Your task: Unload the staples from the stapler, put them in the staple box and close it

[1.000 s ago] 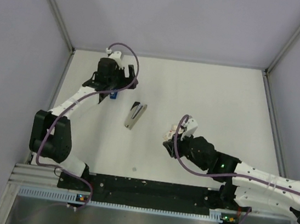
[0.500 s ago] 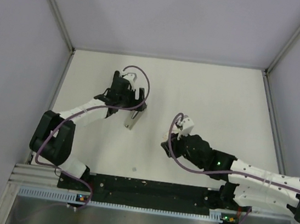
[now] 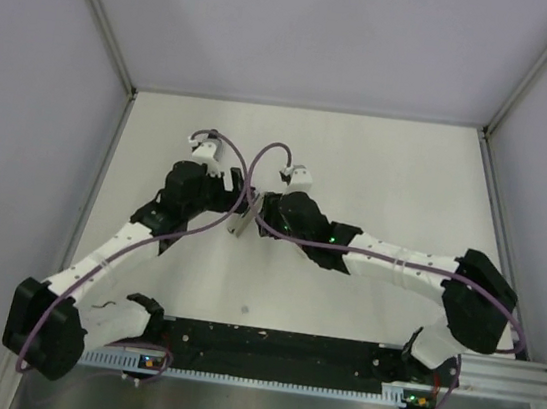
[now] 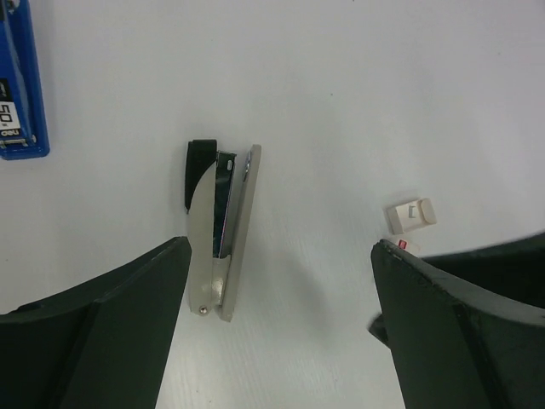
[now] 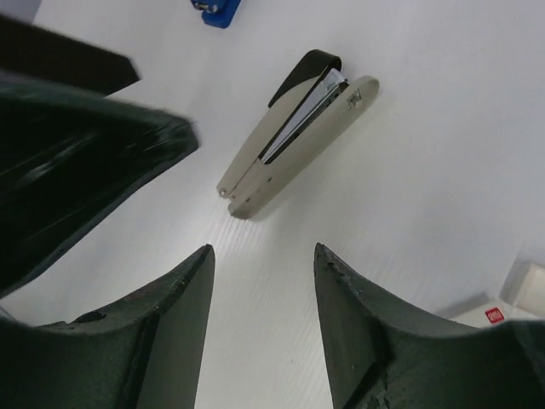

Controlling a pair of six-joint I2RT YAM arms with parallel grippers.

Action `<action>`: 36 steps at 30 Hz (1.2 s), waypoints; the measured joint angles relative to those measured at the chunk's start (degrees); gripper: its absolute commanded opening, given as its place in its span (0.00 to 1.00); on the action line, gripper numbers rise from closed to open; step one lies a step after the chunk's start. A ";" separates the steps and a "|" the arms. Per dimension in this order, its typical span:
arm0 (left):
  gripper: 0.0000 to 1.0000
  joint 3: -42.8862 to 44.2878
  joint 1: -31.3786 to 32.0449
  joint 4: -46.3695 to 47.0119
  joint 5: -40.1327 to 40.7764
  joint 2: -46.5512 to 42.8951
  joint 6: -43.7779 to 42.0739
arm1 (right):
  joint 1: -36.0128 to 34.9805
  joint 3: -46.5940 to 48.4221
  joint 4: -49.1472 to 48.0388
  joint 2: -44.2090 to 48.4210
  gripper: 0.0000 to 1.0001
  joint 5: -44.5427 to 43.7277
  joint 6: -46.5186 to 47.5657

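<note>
Blue object [image 4: 21,85] cut by left frame edge. Left claw [image 4: 281,251] spread wide, empty. Stapler [image 4: 223,230] in gap: slim, grey, black tip, shiny channel, on its side on matte white counter [image 3: 409,172]. Whitish block [image 4: 411,215] near. Right claw [image 5: 264,251] parted, empty.

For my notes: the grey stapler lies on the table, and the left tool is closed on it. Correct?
No. The grey stapler lies on the table, but the left tool is open, not closed on it; the left wrist view shows this.
</note>
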State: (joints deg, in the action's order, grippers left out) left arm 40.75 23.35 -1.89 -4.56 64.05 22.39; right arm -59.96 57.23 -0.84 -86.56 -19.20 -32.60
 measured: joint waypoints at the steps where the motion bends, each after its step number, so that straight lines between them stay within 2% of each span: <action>1: 0.93 -0.63 0.00 -0.04 0.48 -2.01 0.02 | 0.57 1.16 -0.02 -1.99 0.51 0.09 -0.90; 5: 0.92 -3.85 0.00 -0.37 3.96 -12.13 0.83 | 1.64 5.53 0.52 -9.88 0.50 -0.22 -4.24; 10: 0.87 -9.70 0.00 -0.52 7.78 -26.18 2.89 | 1.64 10.56 1.36 -16.83 0.51 -2.32 -7.43; 14: 0.84 -13.16 0.00 -1.18 8.09 -32.33 3.26 | 1.73 12.96 1.40 -19.87 0.49 -5.11 -9.81; 26: 0.84 -13.68 0.00 -4.31 8.02 -36.09 2.29 | 2.84 23.67 5.42 -30.10 0.44 -8.68 -15.80; 36: 0.86 -13.94 0.00 -5.42 6.97 -36.17 2.32 | 4.81 26.56 8.61 -33.90 0.42 -9.68 -17.64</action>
State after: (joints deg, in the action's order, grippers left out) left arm 26.81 23.35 -7.31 2.42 27.88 24.71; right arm -55.16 83.79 7.77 -120.46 -28.88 -50.24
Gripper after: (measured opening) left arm 0.853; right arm 0.424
